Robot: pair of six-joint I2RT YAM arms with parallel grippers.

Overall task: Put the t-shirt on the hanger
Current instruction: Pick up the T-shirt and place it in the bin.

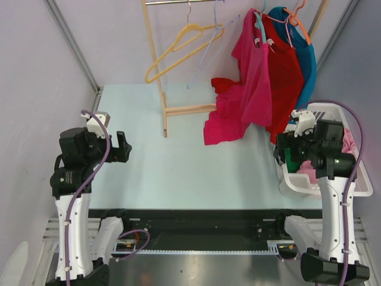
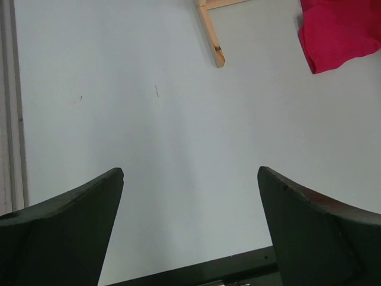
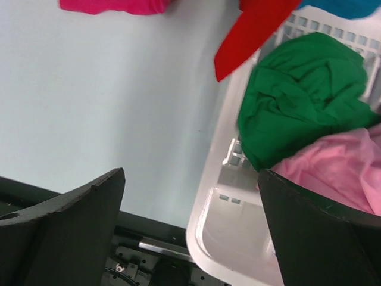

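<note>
The light pink t-shirt (image 3: pixel 333 170) lies crumpled in the white basket (image 3: pixel 211 208) at the right, under a green garment (image 3: pixel 297 107); in the top view the t-shirt (image 1: pixel 348 143) shows beside my right arm. The thin pale lavender hanger (image 1: pixel 209 50) hangs on the wooden rack at the back. My right gripper (image 3: pixel 190 179) is open and empty above the basket's near left rim. My left gripper (image 2: pixel 190 179) is open and empty above the bare table at the left (image 1: pixel 122 148).
A yellow hanger (image 1: pixel 178 50) hangs left of the lavender one on the wooden rack (image 1: pixel 156 65). Magenta (image 1: pixel 253 71), red (image 1: pixel 284 77) and blue (image 1: pixel 306 59) shirts hang at the right. A red cloth (image 1: pixel 223 116) droops onto the table.
</note>
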